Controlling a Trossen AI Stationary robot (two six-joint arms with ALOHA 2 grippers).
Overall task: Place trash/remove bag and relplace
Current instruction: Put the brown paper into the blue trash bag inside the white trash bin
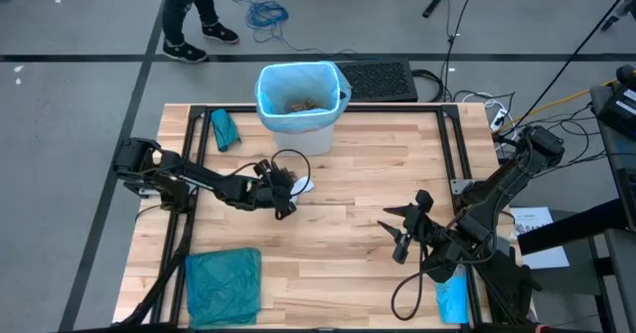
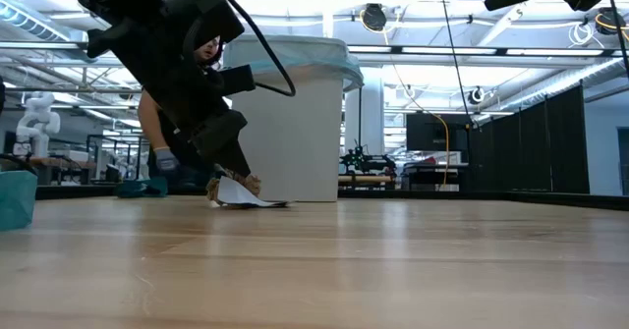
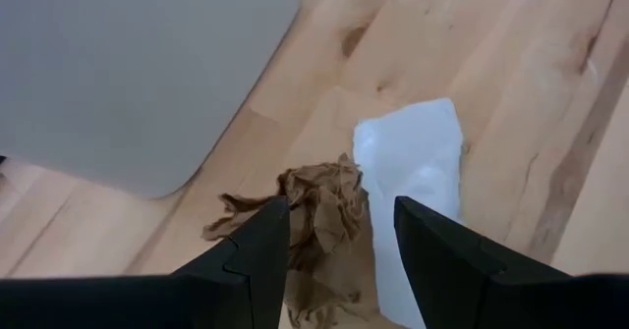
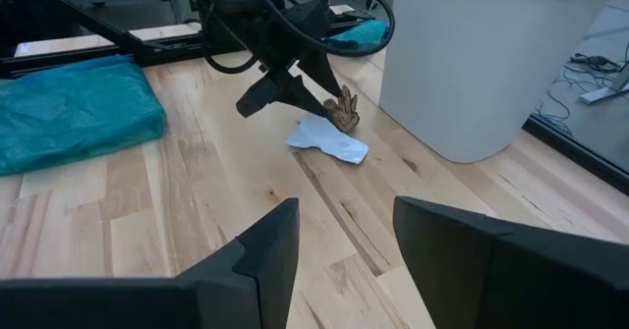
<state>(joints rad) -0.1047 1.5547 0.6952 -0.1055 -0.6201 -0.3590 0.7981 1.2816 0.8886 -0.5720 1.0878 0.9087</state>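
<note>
Brown paper scrap (image 3: 319, 221) lies on the wood table (image 1: 368, 189), just near of the white bin (image 1: 300, 124), touching a flat white wrapper (image 3: 413, 187) on its right. Left gripper (image 3: 339, 236) is low over the table, fingers apart and straddling the scrap, tips a little above the wood; nothing is clamped yet. Right gripper (image 4: 339, 255) waits well apart at the near right, raised off the table, fingers apart and empty. Bag (image 1: 296, 75), light blue, lines the bin with its edge folded over the rim; more brown scraps show inside it. Teal bag (image 1: 224, 283) lies folded at near left, a smaller teal bundle (image 1: 225, 129) far left beside the bin. A person stands beyond the table. Step in hand, as I judge it: picking this scrap for the bin. To do it well, close squarely on the crumpled bulk rather than a loose edge, keeping the right finger off the wrapper so it does not ride up with the paper. Lift straight, clear the bin rim with margin, and let go only over the opening so the liner edge is not snagged or dragged off.
</note>
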